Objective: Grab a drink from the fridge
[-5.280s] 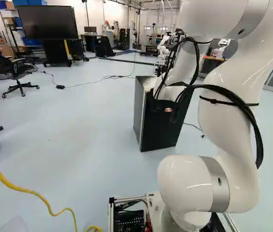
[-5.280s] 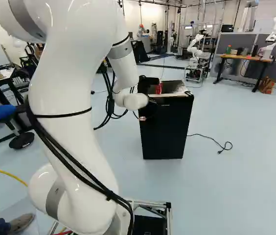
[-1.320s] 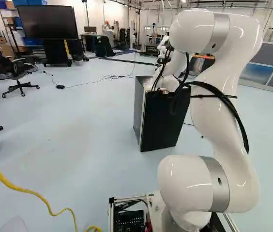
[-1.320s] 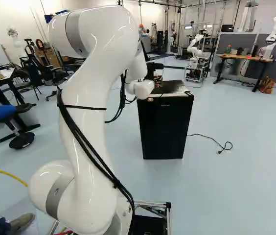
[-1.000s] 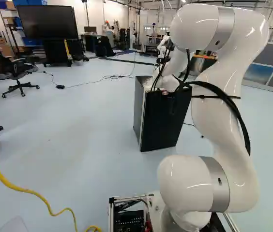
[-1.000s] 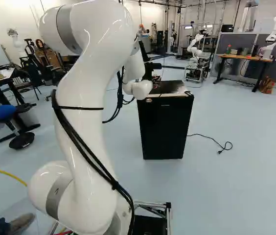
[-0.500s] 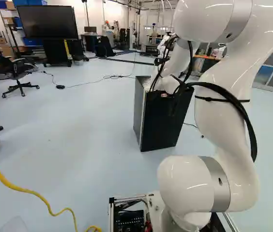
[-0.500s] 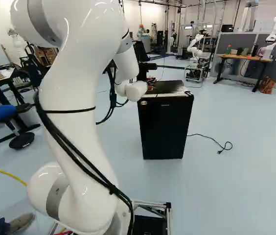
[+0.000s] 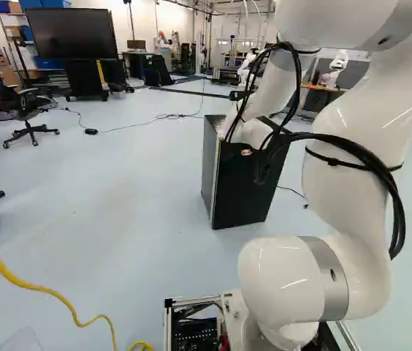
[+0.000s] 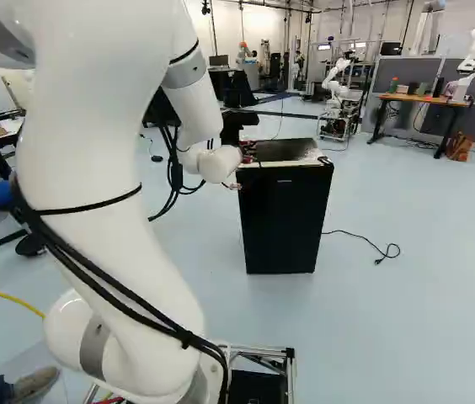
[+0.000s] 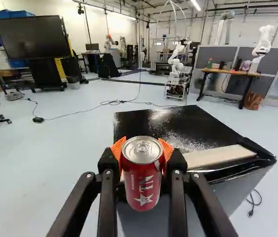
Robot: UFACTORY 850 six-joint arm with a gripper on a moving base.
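Fridge (image 10: 284,220) stands ahead; open air above

We saw the clearest print on a red metal drink can with a silver lid (image 11: 141,170), where bold white capitals (image 11: 146,183) ran sideways along the curved wall. We made out a much smaller line of white lettering (image 11: 132,181) just beside them, also turned sideways. A white five-pointed star (image 11: 143,199) marked the same wall, with the capitals between it and the lid. On the upright black box-shaped fridge (image 10: 281,227), we spotted a small pale label (image 10: 285,181) near the upper edge of the dark front; its characters were too small for us to read.
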